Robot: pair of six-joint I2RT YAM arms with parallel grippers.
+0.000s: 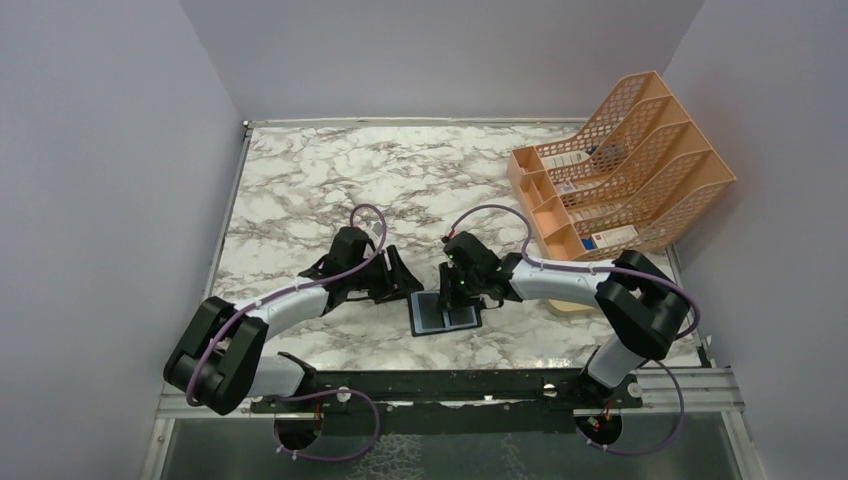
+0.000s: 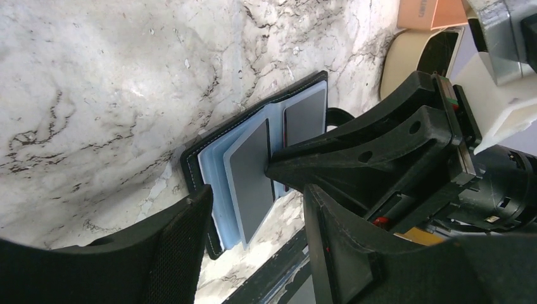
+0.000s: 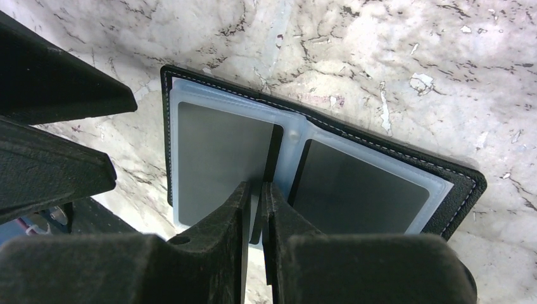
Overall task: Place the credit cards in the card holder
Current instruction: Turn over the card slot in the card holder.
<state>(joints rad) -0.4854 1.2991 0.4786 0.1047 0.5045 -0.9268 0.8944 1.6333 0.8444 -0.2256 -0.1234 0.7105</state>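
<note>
The black card holder lies open and flat on the marble near the front edge, with pale blue plastic sleeves showing. In the right wrist view the holder has a grey credit card in its right sleeve and another grey card over its left half. My right gripper is shut on the inner edge of that left card, right above the holder's fold. In the left wrist view this card stands tilted and sticks out past the holder's near edge. My left gripper is open and empty, just left of the holder.
An orange mesh file rack with white boxes stands at the back right. A tan dish lies partly hidden under my right arm. The black rail of the table's front edge runs just below the holder.
</note>
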